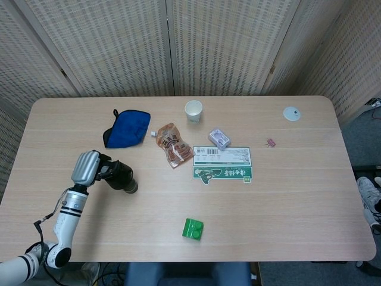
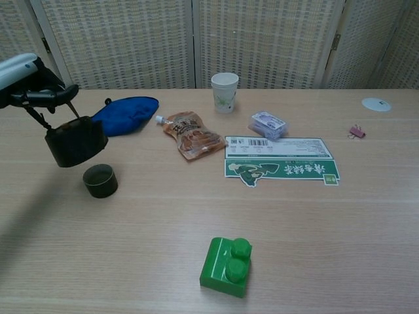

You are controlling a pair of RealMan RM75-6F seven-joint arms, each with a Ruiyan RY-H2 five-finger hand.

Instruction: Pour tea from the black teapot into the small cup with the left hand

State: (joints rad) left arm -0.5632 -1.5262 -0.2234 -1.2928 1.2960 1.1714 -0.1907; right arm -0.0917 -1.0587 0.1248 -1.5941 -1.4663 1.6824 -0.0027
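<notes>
Here the left hand [image 2: 26, 82] sits at the upper left edge of the chest view, fingers hooked on the thin handle of the black teapot [image 2: 75, 142], so it is gripping the pot. Teapot hangs roughly upright, lifted off the table [image 2: 327, 248], shadow under it. In the head view the same hand [image 1: 87, 167] is at lower left, pot [image 1: 118, 176] just right of it.

Small cup [image 2: 100, 180] stands on the table just below and right of the teapot in the chest view, dark, upright, apart from the pot there. In the head view the cup [image 1: 130, 186] shows at the pot's lower right edge, partly overlapped; cannot tell liquid level.

Right hand is not visible in either view.

Other stuff: blue pouch [image 2: 124, 114] upper left, behind the teapot. Orange snack packet [image 2: 192, 134] centre left. Paper cup [image 2: 224, 91] top centre, upright. Small plastic-wrapped pack [image 2: 268, 123] right of the paper cup. Green-and-white flat box [image 2: 281, 167] centre, lying flat, just below that pack. Green toy brick [image 2: 226, 266] bottom centre. Pink clip [image 2: 357, 131] right side. White round disc [image 2: 376, 104] upper right. Woven screen panels [image 2: 262, 39] across the top.
</notes>
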